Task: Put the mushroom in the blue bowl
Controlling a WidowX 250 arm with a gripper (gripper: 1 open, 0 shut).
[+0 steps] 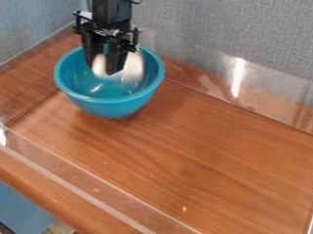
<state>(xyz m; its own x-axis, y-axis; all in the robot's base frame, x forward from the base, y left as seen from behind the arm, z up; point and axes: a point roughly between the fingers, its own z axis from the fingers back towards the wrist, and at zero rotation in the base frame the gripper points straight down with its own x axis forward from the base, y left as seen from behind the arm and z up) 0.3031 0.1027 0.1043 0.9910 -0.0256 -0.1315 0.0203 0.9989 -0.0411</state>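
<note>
Glossy round turquoise bowl [110,106], smooth wooden table [184,159], black end effector [108,50] above

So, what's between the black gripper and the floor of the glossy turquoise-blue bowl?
Blurred white shapes show below the gripper, within the bowl's outline, in the camera view; their height is unclear.
</note>
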